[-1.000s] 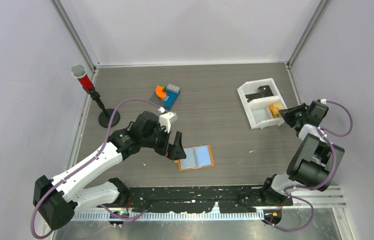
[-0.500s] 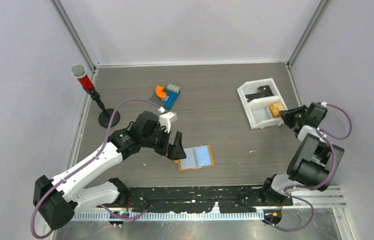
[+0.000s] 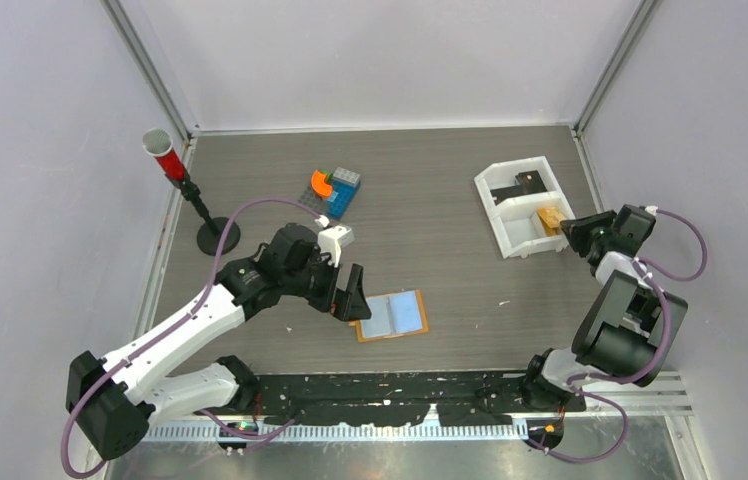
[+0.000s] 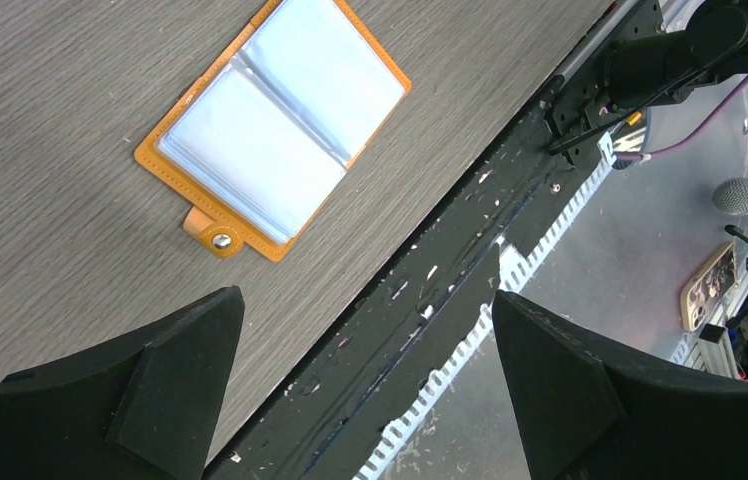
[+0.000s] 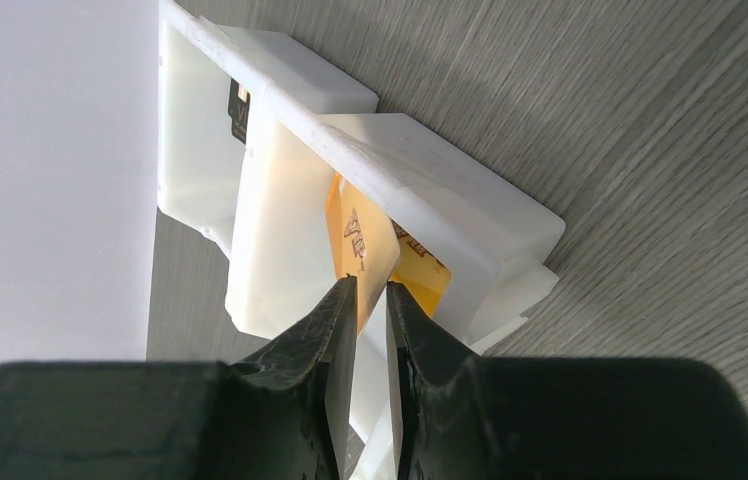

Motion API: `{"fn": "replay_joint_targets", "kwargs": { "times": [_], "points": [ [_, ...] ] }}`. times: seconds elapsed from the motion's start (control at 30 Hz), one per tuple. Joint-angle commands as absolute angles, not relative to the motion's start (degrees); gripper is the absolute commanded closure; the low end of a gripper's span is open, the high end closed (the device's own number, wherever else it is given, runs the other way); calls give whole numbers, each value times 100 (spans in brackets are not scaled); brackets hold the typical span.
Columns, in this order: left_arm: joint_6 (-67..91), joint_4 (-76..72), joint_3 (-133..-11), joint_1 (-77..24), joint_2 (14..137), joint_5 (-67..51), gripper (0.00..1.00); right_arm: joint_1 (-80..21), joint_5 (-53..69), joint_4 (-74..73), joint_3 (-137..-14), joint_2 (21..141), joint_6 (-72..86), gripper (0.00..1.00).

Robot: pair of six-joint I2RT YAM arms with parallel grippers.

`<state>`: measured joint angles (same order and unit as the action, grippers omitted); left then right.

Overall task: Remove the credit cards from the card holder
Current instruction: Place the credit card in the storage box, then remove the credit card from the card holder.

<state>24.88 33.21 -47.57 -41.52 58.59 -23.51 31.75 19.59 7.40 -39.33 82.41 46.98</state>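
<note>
Pale lilac walls [image 3: 370, 60] enclose a grey wood-grain table [image 3: 430, 190]. Near the middle of its front edge the card holder [image 3: 391, 316] lies open and flat. Its long axis runs roughly along that edge, slightly tilted. Its clear sleeves [image 4: 280, 120] look empty.

The left gripper [image 3: 352, 298] hovers just to the left of the holder, jaws spread wide and holding nothing. This is clearly the nearer arm.

Well apart, by the right edge, stands a white tray [image 3: 495, 210]. A dark card [image 3: 528, 180] sits in its far compartment. The right gripper [image 3: 572, 232] points into the near compartment. Its jaws are a sliver apart at a thin orange piece [image 3: 550, 216]. Whether they pinch it cannot be told.
</note>
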Motion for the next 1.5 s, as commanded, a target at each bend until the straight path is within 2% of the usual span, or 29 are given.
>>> {"fn": "replay_joint_targets", "kwargs": {
  "times": [0.0, 0.67, 0.77, 0.97, 1.2, 1.47],
  "points": [
    [2411, 3346, -4923, -4166, 5682, -2230, 1, 3217, 1715, 495, -4053, 8036, 4689, 75],
    [2675, 3627, -4745, -4166, 5830, -1316, 1, 3014, 1617, -471, -4397, 7351, 4195, 72],
    [2839, 3430, -4535, -4166, 5917, -1271, 6, 2753, 1499, -884, -4511, 7064, 3900, 70],
    [3173, 3010, -4113, -4166, 6237, -1074, 11, 1695, 1178, -1481, -4603, 6459, 3516, 61],
    [3215, 2305, -3819, -4166, 6670, -1014, 18, -49, 733, -1798, -4359, 5762, 3587, 53],
    [3271, 2017, -3879, -4166, 7364, -1210, 37, -1793, 259, -2044, -4002, 5223, 3740, 50]
  ]
}}
